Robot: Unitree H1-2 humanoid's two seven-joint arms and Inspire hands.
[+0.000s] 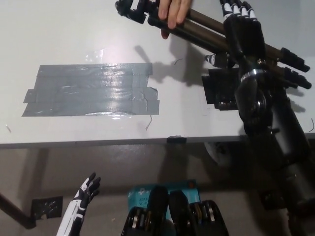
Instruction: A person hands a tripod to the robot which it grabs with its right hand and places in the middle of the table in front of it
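A folded dark tripod (206,30) slants across the top of the head view, its head at the upper left and its leg tips at the right. A person's hand (173,11) holds it near the head end. My black right hand (242,30) reaches over the tripod's legs from above, fingers pointing across them, not closed around them. My white left hand (86,191) hangs below the table edge at the lower left with its fingers apart.
The white table (74,34) carries a large grey tape patch (91,90) at its middle left and a black tape patch (222,92) at the right, partly under my right arm. Its front edge (98,144) runs across the picture.
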